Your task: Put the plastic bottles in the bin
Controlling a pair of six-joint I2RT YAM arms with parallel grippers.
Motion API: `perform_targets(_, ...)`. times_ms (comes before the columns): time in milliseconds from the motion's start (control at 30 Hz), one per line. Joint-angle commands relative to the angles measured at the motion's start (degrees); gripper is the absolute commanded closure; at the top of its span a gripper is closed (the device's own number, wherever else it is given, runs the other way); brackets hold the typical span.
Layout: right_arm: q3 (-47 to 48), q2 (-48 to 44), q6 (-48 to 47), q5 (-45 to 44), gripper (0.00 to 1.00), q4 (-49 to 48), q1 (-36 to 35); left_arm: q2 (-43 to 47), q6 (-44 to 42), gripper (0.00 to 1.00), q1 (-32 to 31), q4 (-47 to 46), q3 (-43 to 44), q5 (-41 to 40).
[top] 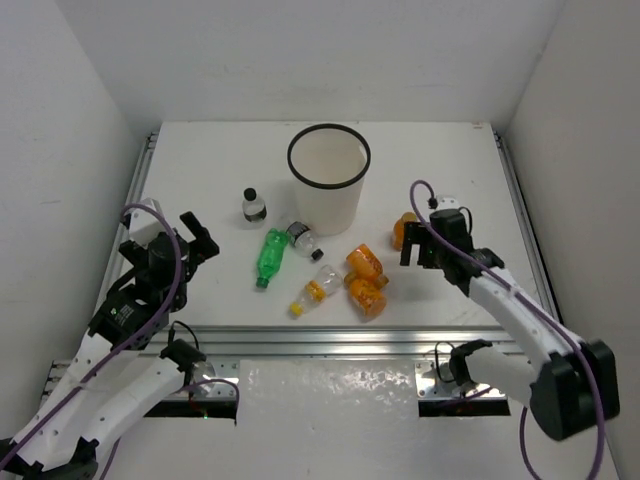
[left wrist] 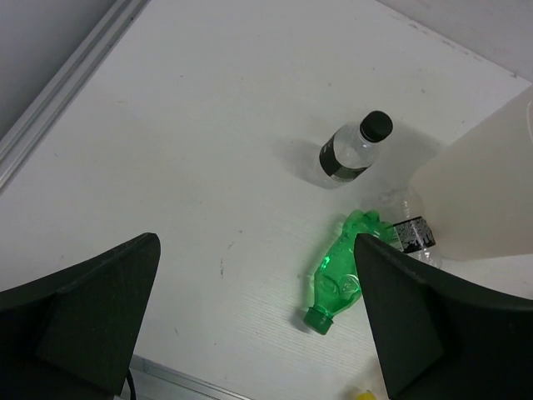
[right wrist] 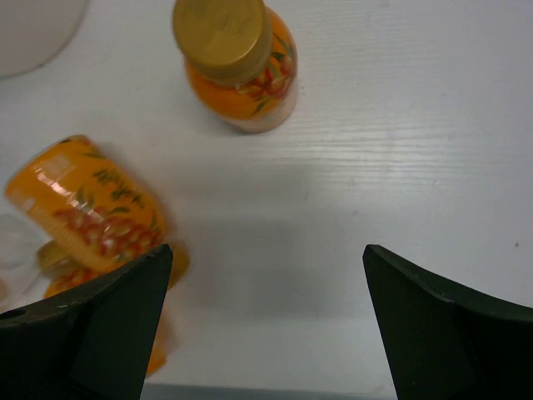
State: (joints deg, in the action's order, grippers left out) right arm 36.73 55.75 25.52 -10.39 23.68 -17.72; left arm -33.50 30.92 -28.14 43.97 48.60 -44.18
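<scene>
Seven bottles sit out on the white counter (top: 200, 165), all outside the bin (top: 330, 205), which stands at upper centre near the far wall. Most crowd just below the bin: the green bottle (top: 270, 255) on its side, a lying black-capped bottle (top: 302, 237) just beside the bin's foot, the yellow-capped bottle (top: 316, 290) and two toppled orange bottles (top: 364, 263). An upright black-capped bottle (top: 253, 207) stands apart, left of the bin. The left claw (left wrist: 256, 242) hangs wide open and empty over bare counter at the left, inside the side rail (top: 140, 190). The right claw (right wrist: 266, 258) is spread wide too, holding nothing, just below the upright orange bottle (right wrist: 237, 71) in its wrist view, with open counter toward the right edge.
</scene>
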Motion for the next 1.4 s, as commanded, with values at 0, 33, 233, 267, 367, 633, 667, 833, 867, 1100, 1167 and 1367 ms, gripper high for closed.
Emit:
perform_targets(0, 0.44, 8.3, -4.33, -5.07, 0.04, -18.29, 0.31, -1.04, -2.44, 0.0, 0.19, -3.71, -0.43, 2.52)
perform_targets(33, 1.58, 13.46, -4.77, -5.68, 0.05, -19.71, 0.92, -1.13, -2.7, 0.0, 0.19, -3.8, -0.43, 2.78)
perform_targets(233, 3.43, 24.75, -7.84, 1.86, 0.04, -32.02, 3.83, -1.66, -3.58, 0.0, 0.19, -4.5, -0.7, 4.02)
perform_targets(267, 3.7, 27.55, -8.29, 2.3, 0.04, -33.34, 3.92, -1.75, -3.67, 0.0, 0.19, -4.68, -0.7, 4.19)
perform_targets(367, 4.58, 32.3, -9.7, 5.37, 0.08, -38.87, 4.7, -2.19, -4.2, 0.0, 0.19, -5.03, -0.79, 5.07)
perform_targets(633, 4.67, 29.0, -9.8, 9.43, 0.72, -36.38, 5.15, -1.66, -8.31, 0.0, 0.19, -7.48, -0.26, 11.46)
perform_targets(667, 4.49, 26.63, -9.26, 10.12, 0.76, -34.34, 5.06, -1.75, -9.2, 0.0, 0.19, -7.93, 0.52, 13.66)
perform_targets(833, 7.2, 8.96, -1.88, 23.62, 0.79, -13.99, 3.57, -6.66, -13.86, 0.0, -0.07, -15.9, 3.34, 46.41)
perform_targets(867, 8.61, 7.38, -1.01, 28.8, 0.79, -11.84, 3.39, -7.89, -14.21, 0.0, -0.07, -17.49, 3.87, 52.56)
perform_targets(1100, 5.11, -3.53, 15.24, 71.01, 0.79, -21.46, 1.02, -15.45, -10.8, 0.0, -3.76, -32.78, 3.44, 84.15)
perform_targets(1167, 3.97, -5.64, 19.72, 76.56, 0.79, -29.11, -0.73, -17.12, -9.91, 0.0, -5.78, -36.57, 3.43, 86.45)
perform_targets(1367, 3.61, -6.88, 29.06, 78.69, 0.78, -38.89, -5.05, -20.29, -7.89, 0.0, -12.9, -45.43, 2.21, 87.77)
